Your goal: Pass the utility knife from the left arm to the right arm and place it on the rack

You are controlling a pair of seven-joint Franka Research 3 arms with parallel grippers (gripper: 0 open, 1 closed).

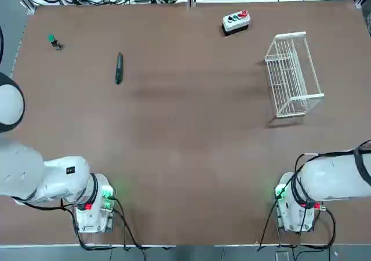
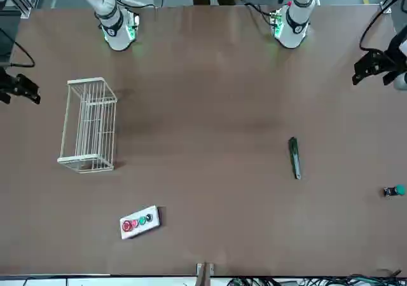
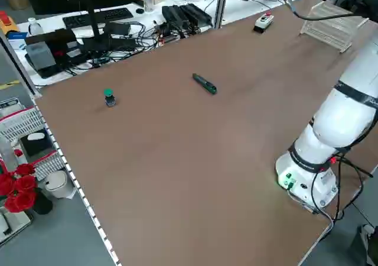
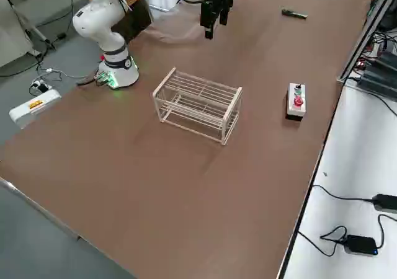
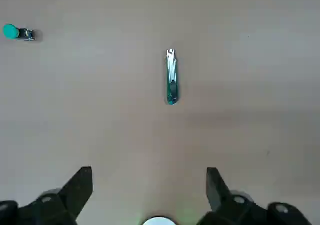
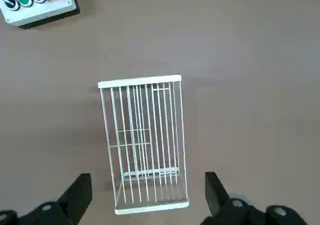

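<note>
The left gripper (image 5: 149, 185) hangs with its jaws spread wide and nothing between them, high above the brown table (image 1: 185, 145), and the utility knife (image 5: 171, 76) lies flat on the bare surface ahead of it, well apart from the fingers. The right gripper (image 6: 148, 190) is likewise spread and empty, poised over the white wire rack (image 6: 142, 142), which holds nothing. From overhead the utility knife (image 1: 119, 68) sits on the left arm's side of the table, far across from the rack (image 1: 291, 74) on the right arm's side. A small green-capped object (image 1: 53, 40) lies beyond the knife toward the table's edge, and a grey button box (image 1: 236, 21) stands near the rack. By this layout nothing of the task is done: the pickup, the hand-over between arms and the placing on the rack all remain.
</note>
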